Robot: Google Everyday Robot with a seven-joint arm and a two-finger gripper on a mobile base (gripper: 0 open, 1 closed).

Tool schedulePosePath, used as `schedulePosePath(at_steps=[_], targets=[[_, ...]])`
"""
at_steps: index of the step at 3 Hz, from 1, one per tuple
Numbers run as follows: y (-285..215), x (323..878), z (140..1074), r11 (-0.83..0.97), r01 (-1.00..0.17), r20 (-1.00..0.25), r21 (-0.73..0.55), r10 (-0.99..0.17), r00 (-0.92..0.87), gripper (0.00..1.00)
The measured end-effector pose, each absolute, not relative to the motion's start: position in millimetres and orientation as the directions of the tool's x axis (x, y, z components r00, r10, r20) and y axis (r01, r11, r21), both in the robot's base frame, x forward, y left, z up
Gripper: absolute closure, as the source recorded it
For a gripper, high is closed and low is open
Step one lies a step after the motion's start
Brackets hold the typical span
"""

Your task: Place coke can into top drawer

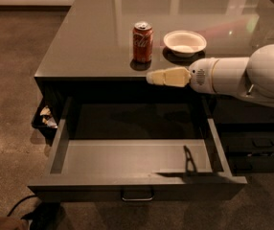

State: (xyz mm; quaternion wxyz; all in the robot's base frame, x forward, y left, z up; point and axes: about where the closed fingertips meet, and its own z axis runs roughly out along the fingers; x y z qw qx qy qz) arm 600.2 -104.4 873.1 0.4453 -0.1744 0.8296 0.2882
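The coke can [142, 42] stands upright on the dark counter top [94, 47], near its front edge and left of a white bowl. The top drawer [137, 188] is pulled wide open below the counter, its grey inside [127, 156] showing and its metal loop handle [137, 195] at the front. My gripper [151, 77], cream-coloured on a white arm [242, 75], reaches in from the right. It hovers at the counter's front edge, just in front of and slightly right of the can, above the back of the open drawer. It holds nothing that I can see.
A white round bowl [185, 42] sits on the counter right of the can. A thin dark shape [189, 159] lies at the drawer's right end. Narrower dark drawers [256, 143] are at the right. A bin with litter [46, 119] and a cable [19, 205] are on the floor at left.
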Motion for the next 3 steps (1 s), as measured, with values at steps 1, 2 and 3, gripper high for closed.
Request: schedulePosePath(at_steps=[1, 2, 3], targets=[[-108, 615, 886, 0.797, -0.523, -0.869, 0.301, 0.003, -0.495, 0.0], [-108, 615, 886, 0.797, -0.523, -0.869, 0.301, 0.003, -0.495, 0.0], [-90, 626, 891, 0.774, -0.561, -0.893, 0.295, 0.016, -0.449, 0.0]])
